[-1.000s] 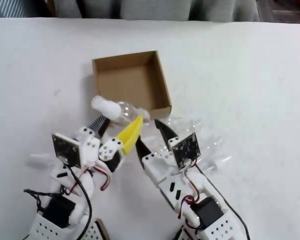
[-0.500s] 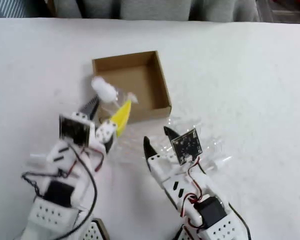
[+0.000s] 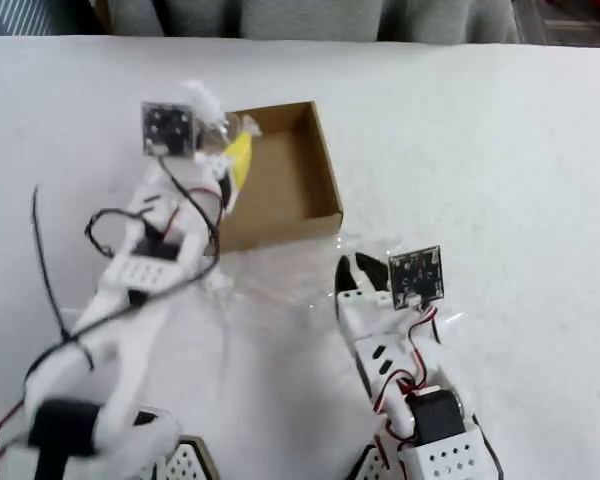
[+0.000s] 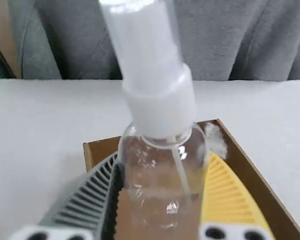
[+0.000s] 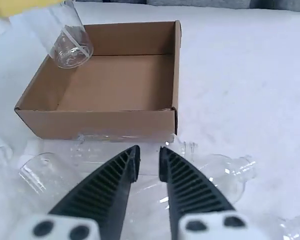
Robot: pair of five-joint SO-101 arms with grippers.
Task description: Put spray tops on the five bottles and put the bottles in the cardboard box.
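The left gripper [image 4: 163,162], fingers holding a capped bottle [image 4: 157,115], has moved over the cardboard box [image 3: 292,190]; the right gripper's [image 5: 148,161] fingers are narrow. White desk [image 3: 480,150], grey fabric [image 4: 245,35] behind.

You have a white table [image 3: 500,150] under everything; past its far edge you see folded grey fabric [image 4: 240,40] and something red [image 3: 580,15].
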